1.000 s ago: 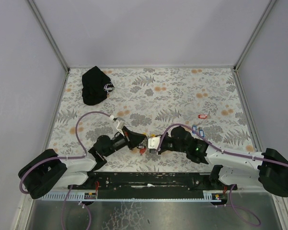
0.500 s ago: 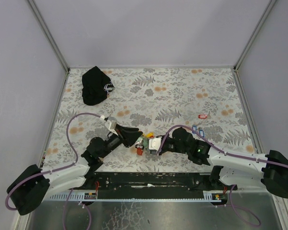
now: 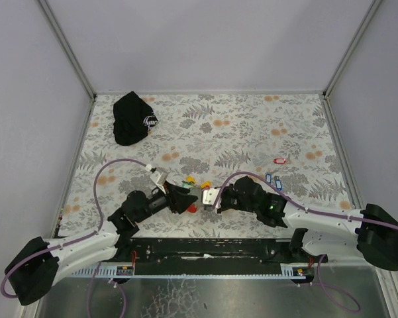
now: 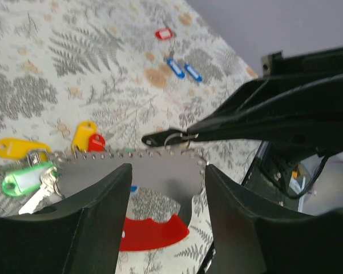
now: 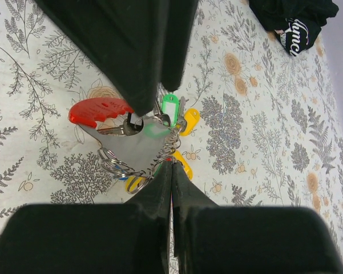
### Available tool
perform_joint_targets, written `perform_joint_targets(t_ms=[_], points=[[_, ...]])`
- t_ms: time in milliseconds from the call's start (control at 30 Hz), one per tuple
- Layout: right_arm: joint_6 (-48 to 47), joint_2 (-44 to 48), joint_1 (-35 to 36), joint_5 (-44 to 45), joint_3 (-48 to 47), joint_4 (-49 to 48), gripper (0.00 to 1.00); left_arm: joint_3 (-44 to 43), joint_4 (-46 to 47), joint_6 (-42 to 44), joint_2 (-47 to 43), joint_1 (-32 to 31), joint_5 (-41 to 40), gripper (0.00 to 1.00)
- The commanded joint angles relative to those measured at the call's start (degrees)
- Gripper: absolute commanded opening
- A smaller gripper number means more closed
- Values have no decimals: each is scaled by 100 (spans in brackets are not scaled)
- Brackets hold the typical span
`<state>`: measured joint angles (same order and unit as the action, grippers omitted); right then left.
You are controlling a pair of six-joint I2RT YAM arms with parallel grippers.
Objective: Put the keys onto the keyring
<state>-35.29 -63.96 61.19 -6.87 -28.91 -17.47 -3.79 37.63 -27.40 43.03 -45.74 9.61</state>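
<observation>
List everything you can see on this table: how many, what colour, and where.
cap: one, black with a white logo, far left corner.
lone tag: one, red, right of centre, apart from the rest.
blue tags: two, blue, side by side, just nearer than the lone tag.
yellow tags: at least two, yellow, around the keyring.
green tag: one, green, with a key, beside the keyring.
small red tag: one, red, touching a yellow tag.
keyring: one, grey toothed plate with a red grip and thin rings, near centre.
table: one, grey and orange floral cloth.
left gripper: one, black, open, at the keyring.
right gripper: one, black, shut on the keyring's edge.
</observation>
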Motion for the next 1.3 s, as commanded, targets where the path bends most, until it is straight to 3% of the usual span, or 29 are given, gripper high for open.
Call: perform_joint_targets(t_ms=[0,233,567,867,1067,1267], points=[[151,12,43,297,-36,-399,0,-18,-290,67,307,-214,96,54],[274,-198,34,565,-39,-418,0,-261,-535,417,616,-764,-564,57],[362,-201,36,614,54,-594,0,-1014,-1429,1617,1199,-1667,-1711,67],[474,78,-23,513,204,-699,0,-1556,-1517,2383,2288,-2542,-3374,67],[581,210,-93,521,296,-808,0,-1658,-1601,2571,2505,-2677,-3961,60],[755,371,-204,407,371,-886,0,-1742,-1527,2734,2762,-2685,-4224,40]])
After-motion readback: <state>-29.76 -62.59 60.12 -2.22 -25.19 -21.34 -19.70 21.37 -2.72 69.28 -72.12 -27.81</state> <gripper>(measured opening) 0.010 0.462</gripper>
